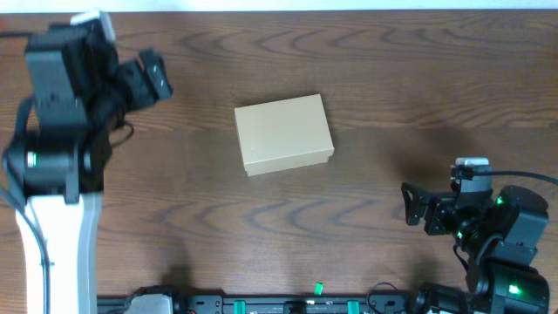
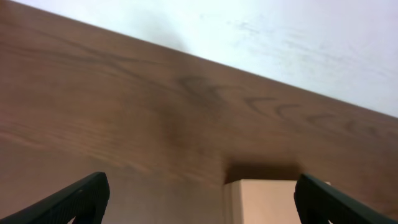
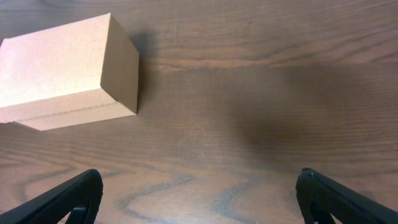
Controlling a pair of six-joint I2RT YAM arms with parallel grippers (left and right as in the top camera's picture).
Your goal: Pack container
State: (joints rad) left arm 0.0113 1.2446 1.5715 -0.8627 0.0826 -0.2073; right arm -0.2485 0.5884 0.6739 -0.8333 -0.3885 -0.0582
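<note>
The container [image 1: 284, 134], a small tan-brown cardboard box with its flap lid shut, lies on the dark wooden table near the middle. It shows at the upper left of the right wrist view [image 3: 65, 71], and its top edge shows low in the left wrist view [image 2: 261, 200]. My left gripper [image 1: 155, 77] is open and empty at the far left, well away from the box; its fingers frame the left wrist view [image 2: 202, 202]. My right gripper [image 1: 410, 205] is open and empty at the lower right, its fingertips framing bare table [image 3: 199, 199].
The table's far edge meets a white wall [image 2: 280, 37]. A black rail with green clips [image 1: 296, 305] runs along the table's front edge. No stationery items show.
</note>
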